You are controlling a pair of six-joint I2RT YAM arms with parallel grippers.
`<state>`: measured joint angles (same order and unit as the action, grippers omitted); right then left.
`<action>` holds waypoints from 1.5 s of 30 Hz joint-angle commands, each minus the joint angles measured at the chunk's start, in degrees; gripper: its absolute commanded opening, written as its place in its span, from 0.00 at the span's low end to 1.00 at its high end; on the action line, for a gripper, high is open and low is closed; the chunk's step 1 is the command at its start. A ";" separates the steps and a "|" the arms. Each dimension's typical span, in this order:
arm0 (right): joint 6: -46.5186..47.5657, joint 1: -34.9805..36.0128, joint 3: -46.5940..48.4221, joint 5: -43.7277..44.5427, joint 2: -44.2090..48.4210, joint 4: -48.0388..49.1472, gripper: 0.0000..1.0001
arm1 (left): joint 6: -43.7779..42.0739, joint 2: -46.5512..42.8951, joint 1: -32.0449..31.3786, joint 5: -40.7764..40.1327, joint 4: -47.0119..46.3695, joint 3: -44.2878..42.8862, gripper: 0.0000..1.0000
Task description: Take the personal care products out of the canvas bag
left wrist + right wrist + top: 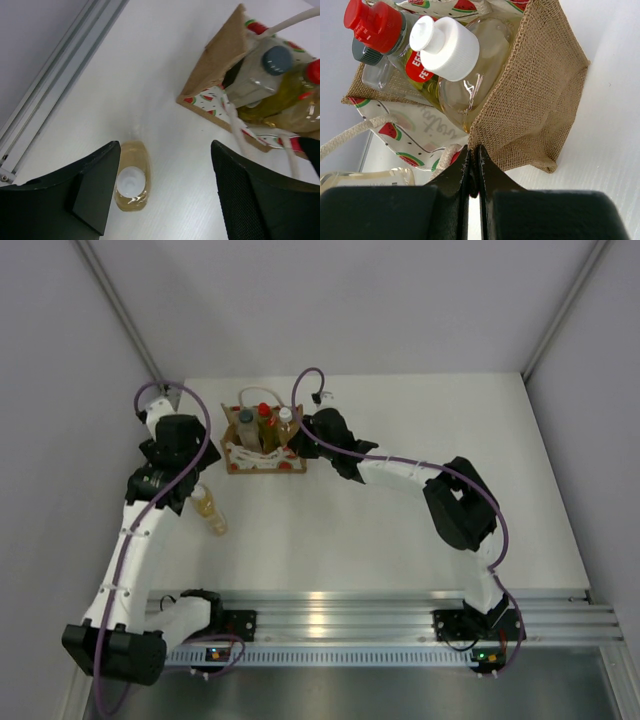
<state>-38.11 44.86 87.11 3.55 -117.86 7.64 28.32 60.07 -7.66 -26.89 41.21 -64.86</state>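
canvas bag, amber bottle below left tool

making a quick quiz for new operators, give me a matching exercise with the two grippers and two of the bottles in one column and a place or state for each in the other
Things
1. left gripper
2. right gripper
3. red-capped bottle
4. loose amber bottle

Places or states
a. inside the canvas bag
b. jaws shut at the bag's corner
c. on the table, outside the bag
d. jaws open

Pairs: 1-d, 2-b, 3-a, 4-c
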 commanded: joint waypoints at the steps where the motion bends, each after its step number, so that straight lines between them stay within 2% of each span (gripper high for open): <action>1: 1.02 -1.00 -1.51 0.93 -2.28 -9.66 0.00 | -5.44 5.29 -0.25 7.27 -3.33 -10.42 0.77; 4: 0.58 -1.00 -1.51 0.84 -2.46 -9.48 0.00 | -7.65 11.98 -0.25 16.74 -3.33 -17.11 0.76; 7: 0.40 -0.92 -1.51 0.93 -2.37 -9.48 0.00 | -10.29 18.57 -0.25 22.38 -3.24 -23.53 0.75; 14: 1.02 -1.00 -2.65 1.28 -1.23 -9.48 0.00 | -15.91 29.12 -0.25 25.23 -2.63 -32.86 0.73; 20: 1.28 -1.00 -2.74 1.02 -1.14 -9.48 0.00 | -20.58 35.45 -0.25 26.63 -2.63 -34.63 0.67; 22: 1.37 -1.00 -2.82 0.93 -0.88 -9.48 0.00 | -20.84 36.77 -0.25 28.38 -2.63 -34.54 0.61; 28: 1.90 -1.00 -3.00 0.67 -0.09 -9.48 0.00 | -20.76 41.70 -0.25 24.62 -2.63 -36.04 0.56; 45: 2.33 -1.00 -2.91 0.23 0.62 -9.48 0.00 | -21.72 46.45 -0.16 23.73 -1.14 -34.10 0.56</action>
<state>-37.89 44.82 86.65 3.53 -117.38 7.46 7.60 105.08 -7.70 -2.63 39.48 -98.59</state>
